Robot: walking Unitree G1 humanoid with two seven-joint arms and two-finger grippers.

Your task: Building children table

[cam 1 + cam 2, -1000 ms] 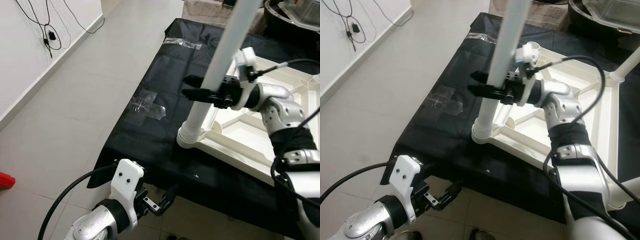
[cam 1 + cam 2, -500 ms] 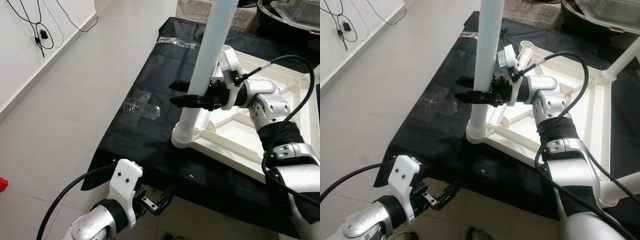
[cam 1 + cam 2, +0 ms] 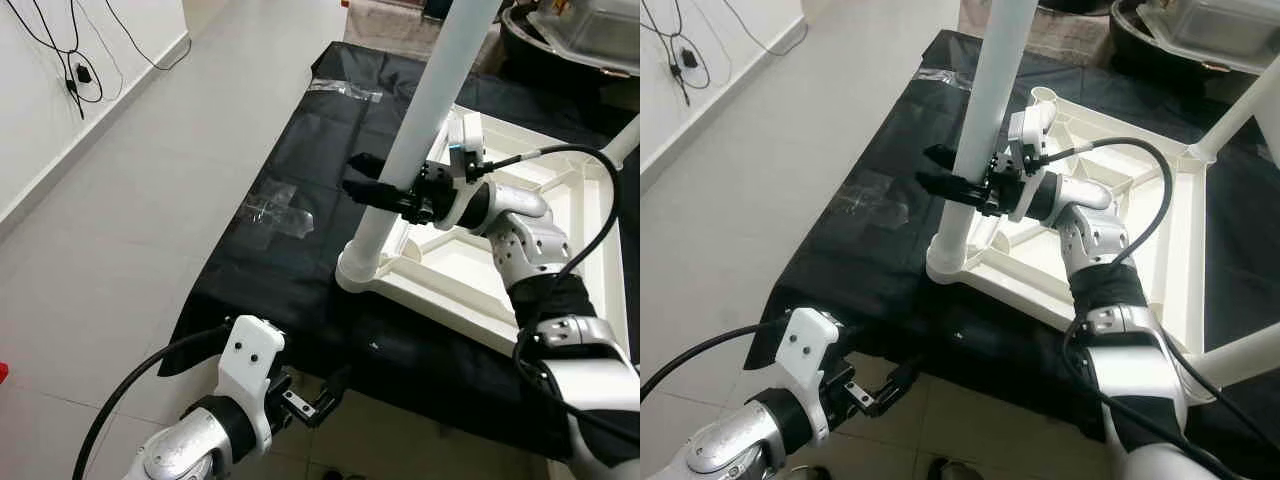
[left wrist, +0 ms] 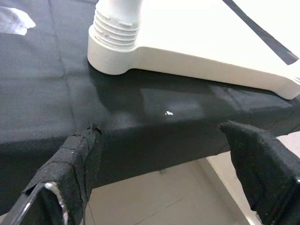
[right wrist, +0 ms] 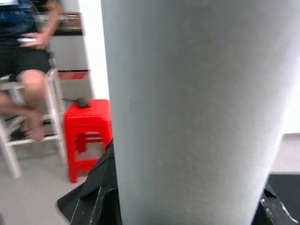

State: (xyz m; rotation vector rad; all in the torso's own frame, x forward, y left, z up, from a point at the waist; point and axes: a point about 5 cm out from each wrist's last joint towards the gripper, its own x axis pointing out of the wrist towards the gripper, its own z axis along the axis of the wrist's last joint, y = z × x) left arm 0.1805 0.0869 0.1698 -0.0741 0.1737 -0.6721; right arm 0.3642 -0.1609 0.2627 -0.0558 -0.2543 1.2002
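Observation:
A white children's table [image 3: 470,290] lies upside down on a black cloth [image 3: 300,150]. A long white table leg [image 3: 440,90] stands in its near left corner socket [image 3: 358,270], leaning slightly. My right gripper [image 3: 355,174] is shut on this leg a little above the socket, one black finger on each side; in the right wrist view the table leg [image 5: 187,112] sits between the fingers. My left gripper [image 3: 325,395] hangs low by the cloth's front edge, open with nothing in it; the left wrist view looks at the socket [image 4: 115,42].
Two more white legs [image 3: 1240,100] [image 3: 1240,350] stand at the table's right corners. Clear tape [image 3: 280,212] is stuck on the cloth. A dark tub [image 3: 570,30] sits behind. A red stool [image 5: 86,136] and a seated person [image 5: 28,70] are across the room. Tiled floor lies left.
The camera has shifted. My right wrist has turned slightly while staying clamped on the leg, and the leg's lean changed a little. The left arm has not moved.

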